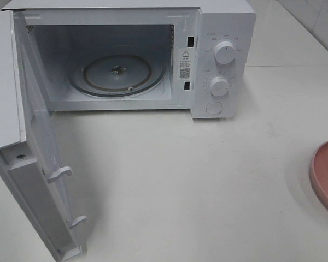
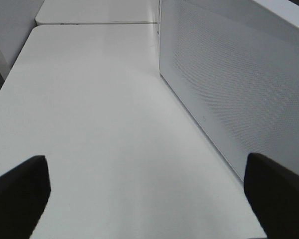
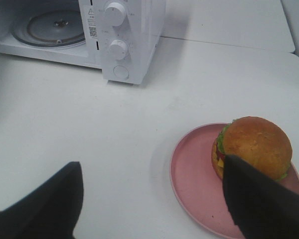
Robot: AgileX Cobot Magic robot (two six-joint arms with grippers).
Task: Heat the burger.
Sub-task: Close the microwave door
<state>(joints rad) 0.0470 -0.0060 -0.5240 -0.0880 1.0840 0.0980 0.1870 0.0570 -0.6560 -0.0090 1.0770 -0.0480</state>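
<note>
One burger [image 3: 256,144] sits upright, bun up, round with no long axis, on pink plate [image 3: 194,179]; left gripper [image 2: 144,199] and right gripper [image 3: 154,199] jaws both apart, empty.

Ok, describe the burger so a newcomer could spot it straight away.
Start at the white microwave with its door open, then look across the white table to the round pink plate. The burger sits on that plate toward one edge: a glossy golden-brown bun with green lettuce showing, the only food in sight.
</note>
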